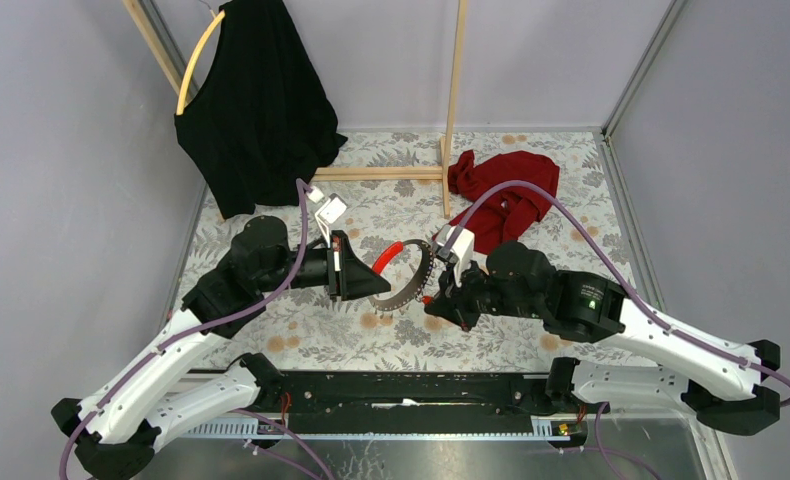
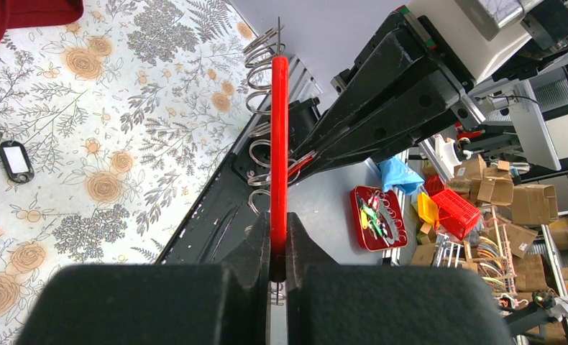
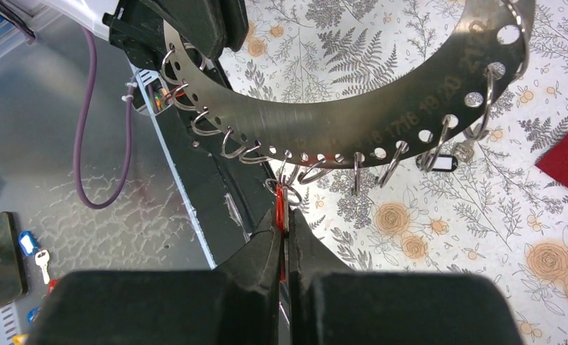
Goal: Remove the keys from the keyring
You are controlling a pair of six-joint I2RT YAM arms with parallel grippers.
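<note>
Right wrist view: right gripper closed on the small red-tagged key hanging directly beneath the curved perforated steel keyring; left gripper clamps its red section.

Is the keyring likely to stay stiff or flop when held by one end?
Probably stiff: the keyring holds its curved arc with the left claw clamping its red section. Its brushed metal face looks slippery. The split rings hang loose, so they would likely swing.

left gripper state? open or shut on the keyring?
Shut on the keyring. In the left wrist view the left gripper has both jaws pressed flat against its red section, with no gap either side.
</note>
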